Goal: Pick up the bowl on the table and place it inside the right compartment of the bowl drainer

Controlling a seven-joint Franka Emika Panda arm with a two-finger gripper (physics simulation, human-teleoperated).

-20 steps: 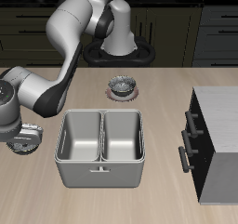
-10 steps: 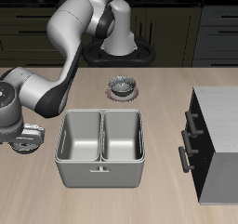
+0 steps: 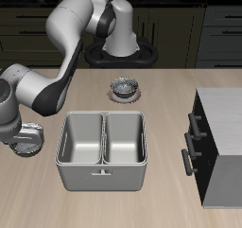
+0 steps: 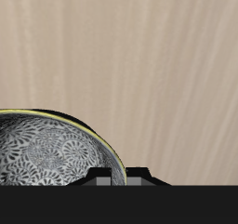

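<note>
My hand (image 3: 23, 140) sits low over the bowl (image 3: 27, 141) beside the bowl drainer (image 3: 102, 149); my own wrist hides most of the bowl from outside. Wrist view: bowl (image 4: 51, 153) cut off by the frame edge, grey mottled inside, thin yellowish rim, with a finger (image 4: 112, 178) right at the rim. Fingertips visible, closed on the rim. Drainer's two wells are bare grey metal. Farther back, a twin bowl (image 3: 124, 86) rests on a pinkish disc (image 3: 124, 96). Cabinet (image 3: 219, 147) is cut off at the right frame edge.
</note>
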